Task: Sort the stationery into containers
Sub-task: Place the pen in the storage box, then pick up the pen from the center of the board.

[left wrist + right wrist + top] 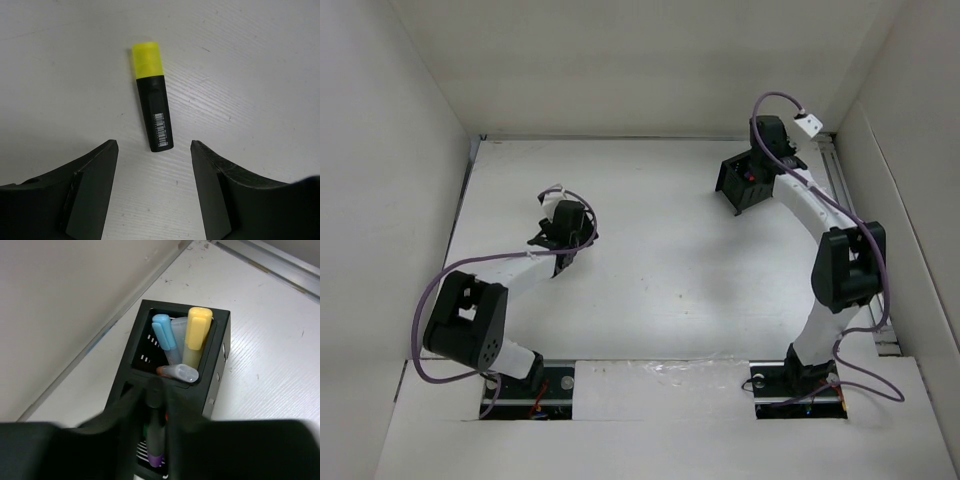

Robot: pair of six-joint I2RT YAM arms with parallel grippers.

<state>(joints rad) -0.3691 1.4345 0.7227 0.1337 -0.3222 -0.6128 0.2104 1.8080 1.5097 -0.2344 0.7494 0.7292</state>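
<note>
One black organiser (738, 187) stands on the white table (660, 270) close to the far edge, toward the far right corner. In the right wrist view the organiser (220, 355) has slatted sides, and four markers stand in its far compartment: a light blue marker (163, 333), a yellow-capped marker (198, 328), a pale marker (180, 337) between those two, and a clear-capped marker (179, 372) with some orange at its neck, leaning across the near rim of that compartment. One more lies loose on the table: a yellow highlighter (152, 102) with a black barrel and a barcode label, under the left hand in the left half of the table, about midway between the near and far edges. It cannot be made out from above. The left hand (154, 149) is partly open, holds nothing and touches nothing. The highlighter's butt end lies between its fingertips, the yellow cap pointing away. The right hand (156, 401) hangs over the organiser's near compartment with its fingers drawn close together, pinching a dark marker (155, 432) with a purple end, held upright. Specks of green and red show beside it in that compartment, too hidden to name. A metal rail (265, 260) runs along the right edge just beyond the organiser, and a white wall (65, 305) rises close behind it.
</note>
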